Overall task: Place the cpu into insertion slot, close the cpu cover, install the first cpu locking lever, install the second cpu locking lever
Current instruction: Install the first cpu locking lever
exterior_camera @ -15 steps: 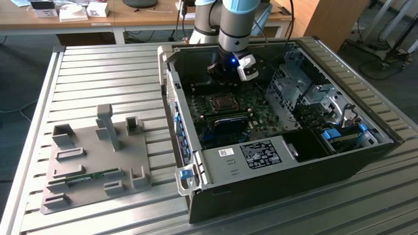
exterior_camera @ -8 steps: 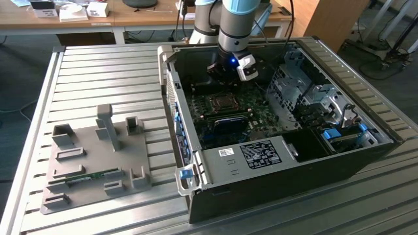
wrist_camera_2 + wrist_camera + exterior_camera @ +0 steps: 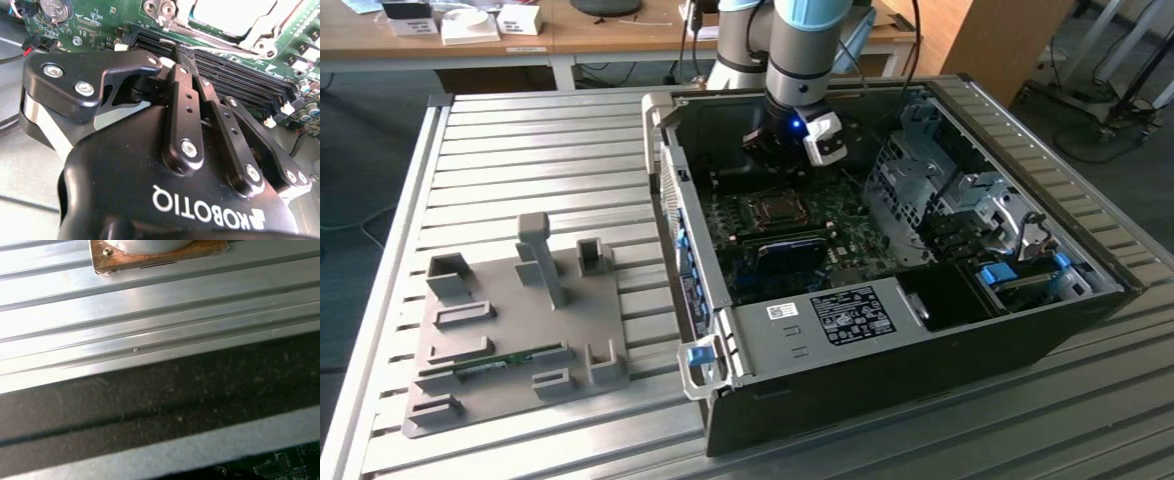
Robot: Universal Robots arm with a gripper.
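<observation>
Grey plastic forms the fixture plate (image 3: 507, 330) nearest in the exterior view, lying on the slatted metal table (image 3: 494, 150) at that view's left. Beside it stands the open black computer case (image 3: 907, 370), its grey drive cage (image 3: 834, 318) at the near end. Farther in lies the green circuit board (image 3: 861, 240), with the insertion slot (image 3: 774, 212) near its middle. In the second wrist view the cpu (image 3: 232, 12) sits in that slot. The cpu cover (image 3: 215, 34) frames its pale top, and long black memory slots (image 3: 235, 75) run just beside it. Beyond the slot the gripper (image 3: 771, 160) hangs above the board; it is closed. Farthest back stands a wooden desk (image 3: 587, 35).
</observation>
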